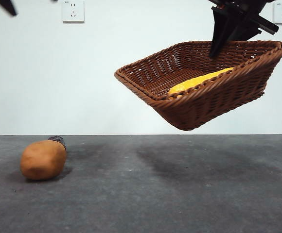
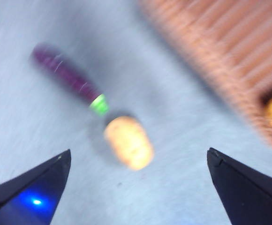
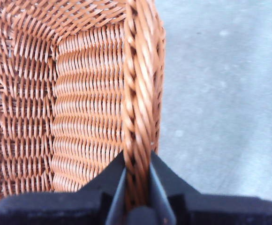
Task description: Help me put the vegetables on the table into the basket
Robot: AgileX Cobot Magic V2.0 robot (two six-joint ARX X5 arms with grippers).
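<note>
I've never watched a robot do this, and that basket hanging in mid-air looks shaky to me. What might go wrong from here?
The right gripper pinches only the rim of the basket, which hangs tilted above the table. It might slip or swing.

The corn cob lies inside against the lower wall and could slide out if the tilt grows.

The potato and eggplant lie close together below the open left gripper, so grabbing one may nudge the other.
</note>
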